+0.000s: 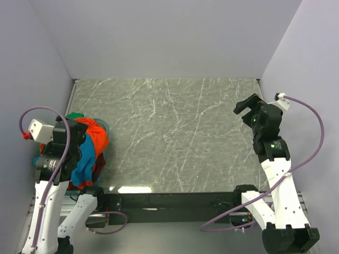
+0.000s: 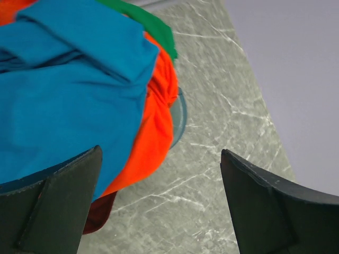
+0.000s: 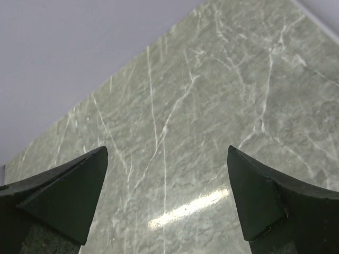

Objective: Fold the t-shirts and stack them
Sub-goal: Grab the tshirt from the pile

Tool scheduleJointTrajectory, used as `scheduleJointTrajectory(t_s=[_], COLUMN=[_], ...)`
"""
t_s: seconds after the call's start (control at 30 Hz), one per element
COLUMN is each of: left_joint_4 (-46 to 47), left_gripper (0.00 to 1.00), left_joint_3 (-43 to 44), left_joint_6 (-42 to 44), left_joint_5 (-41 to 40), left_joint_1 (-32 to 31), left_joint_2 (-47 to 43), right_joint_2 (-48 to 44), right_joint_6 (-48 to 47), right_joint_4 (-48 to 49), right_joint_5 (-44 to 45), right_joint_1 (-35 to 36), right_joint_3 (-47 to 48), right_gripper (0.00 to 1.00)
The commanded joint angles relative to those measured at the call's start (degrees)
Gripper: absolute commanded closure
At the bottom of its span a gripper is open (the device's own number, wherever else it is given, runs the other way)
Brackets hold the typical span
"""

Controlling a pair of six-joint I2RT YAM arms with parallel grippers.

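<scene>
Top external: your left gripper (image 2: 161,153) gapes over the heaped t-shirts (image 1: 90,145) beside the wall (image 1: 32,63); right gripper (image 3: 167,151) gapes, empty, above the table (image 1: 175,132).

This is looking like a robotics lab cell: plain pale walls (image 1: 159,37) are enclosing a marbled table (image 1: 175,132) left, far and right, white robot arms (image 1: 280,196) sitting on a near-edge black rail (image 1: 169,201)

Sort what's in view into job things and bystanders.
Job: teal shirt, orange shirt, green shirt, dark red shirt, all heaped together; left hand and right hand, both open.
Bystanders: bluish tub rim under the heap; marble table.
</scene>
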Motion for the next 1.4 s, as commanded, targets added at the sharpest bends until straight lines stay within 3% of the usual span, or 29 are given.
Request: scheduleJointTrajectory(t_s=[0.0, 0.1, 0.27, 0.43, 0.7, 0.93, 1.03, 1.07, 1.17, 1.37], left_joint_4=[-6.89, -9.71, -6.21, -3.75, 5.39, 10.32, 11.38, 11.64, 10.5, 9.62], left_gripper=[0.0, 0.01, 0.0, 0.01, 0.02, 0.08, 0.16, 0.31, 0.58, 0.85], left_joint_3=[1.83, 2.27, 1.83, 0.87, 0.78, 0.25, 0.34, 0.51, 1.65, 1.83], left_joint_6=[-4.67, -6.87, -6.6, -8.28, -2.04, 0.6, 1.83, 2.61, 3.15, 3.24], left_joint_5=[-3.71, -4.68, -2.57, -5.21, 0.58, 2.78, 3.92, 4.19, 4.55, 4.89], left_joint_1=[0.18, 0.26, 2.01, 6.32, 16.86, 19.86, 21.18, 21.35, 21.44, 21.36], left_joint_2=[0.66, 5.13, 13.56, 17.97, 27.11, 32.3, 34.58, 35.46, 36.61, 33.37], right_joint_2=[-2.41, -2.77, -1.37, -0.4, -1.01, 1.18, 2.5, 3.12, 3.73, 4.0], right_joint_6=[-1.25, -3.44, -1.18, -2.05, -4.07, -4.6, -4.78, -4.78, -4.86, -4.78], right_joint_4=[1.77, 2.13, -0.07, 1.07, 2.92, 1.42, 0.99, 0.81, 0.54, 0.81], right_joint_5=[-4.62, -6.47, -5.15, -11.3, -14.47, -16.31, -17.55, -17.72, -18.07, -18.34], right_joint_1=[0.0, 0.0, 0.0, 0.0, 0.0, 0.0, 0.0, 0.08, 0.0, 0.0], right_joint_3=[-1.23, -2.2, -1.07, -1.94, -3.08, -1.77, -1.33, -1.15, -0.8, -1.15], right_gripper=[0.0, 0.0, 0.0, 0.0, 0.02, 0.01, 0.03, 0.03, 0.04, 0.04])
